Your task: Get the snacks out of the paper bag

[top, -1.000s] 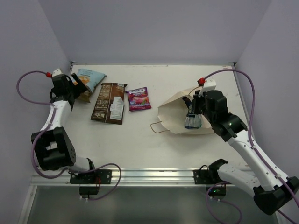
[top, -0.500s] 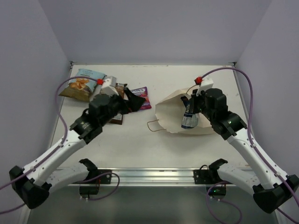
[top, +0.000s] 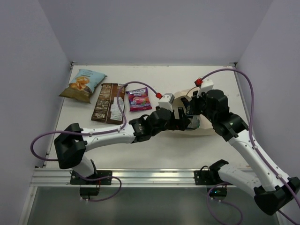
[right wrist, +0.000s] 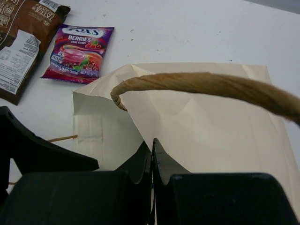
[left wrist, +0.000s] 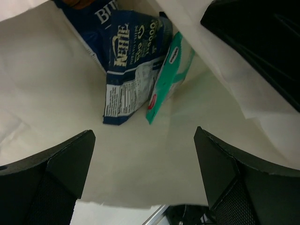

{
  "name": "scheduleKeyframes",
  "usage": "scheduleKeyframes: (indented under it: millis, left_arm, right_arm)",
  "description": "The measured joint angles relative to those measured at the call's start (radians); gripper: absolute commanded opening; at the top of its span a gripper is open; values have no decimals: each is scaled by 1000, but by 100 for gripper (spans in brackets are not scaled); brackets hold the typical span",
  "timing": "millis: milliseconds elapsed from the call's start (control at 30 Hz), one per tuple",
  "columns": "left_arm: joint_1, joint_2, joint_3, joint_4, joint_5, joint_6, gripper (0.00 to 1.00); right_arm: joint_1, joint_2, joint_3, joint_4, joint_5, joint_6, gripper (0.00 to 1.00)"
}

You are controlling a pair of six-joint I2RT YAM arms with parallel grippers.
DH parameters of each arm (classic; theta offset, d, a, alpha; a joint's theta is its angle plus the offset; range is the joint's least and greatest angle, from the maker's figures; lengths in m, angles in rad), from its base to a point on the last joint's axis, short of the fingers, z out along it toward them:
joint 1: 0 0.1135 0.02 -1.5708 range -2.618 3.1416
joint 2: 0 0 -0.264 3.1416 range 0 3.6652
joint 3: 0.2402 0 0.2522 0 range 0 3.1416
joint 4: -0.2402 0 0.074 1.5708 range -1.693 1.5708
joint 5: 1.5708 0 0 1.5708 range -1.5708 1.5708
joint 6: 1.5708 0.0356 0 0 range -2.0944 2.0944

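Observation:
The paper bag [top: 183, 96] lies on its side at centre right, mouth facing left. My right gripper [top: 192, 108] [right wrist: 152, 146] is shut on the upper edge of the paper bag [right wrist: 211, 136], just below the cord handle [right wrist: 211, 86]. At the mouth my left gripper [top: 185, 121] [left wrist: 145, 180] stands open over the inner wall of the paper bag [left wrist: 140, 164], holding nothing. Deeper inside lie a blue-and-white packet [left wrist: 131, 65], a second blue one [left wrist: 89, 18] and a teal-green packet [left wrist: 171, 75]. Out on the table are the chip bag [top: 83, 84], the dark brown packet [top: 108, 103] and the magenta packet [top: 139, 99] [right wrist: 79, 54].
The left arm stretches low across the middle of the table from its base [top: 70, 147] to the bag. The right arm [top: 243, 140] runs along the right side. Grey walls close in the table on three sides.
The left arm has swung from the chip bag at the far left across the table to the bag's mouth, jaws still open. The right gripper has kept its hold on the bag's edge.

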Motion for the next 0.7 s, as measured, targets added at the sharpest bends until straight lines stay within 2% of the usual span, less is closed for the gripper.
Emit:
scheduleKeyframes:
  millis: [267,467,700]
  left_arm:
    - [-13,114,20,169,-92,5,91]
    - [-13,158,-28,332,-131,29,91]
    - [-13,196,-74,395,-171,40,91]
  right_arm:
    - [0,-37,3,-45,-41,3,0]
    - [0,-52,32,-64,-85,31,0]
    - [0,-52,54,-72,-135,57,0]
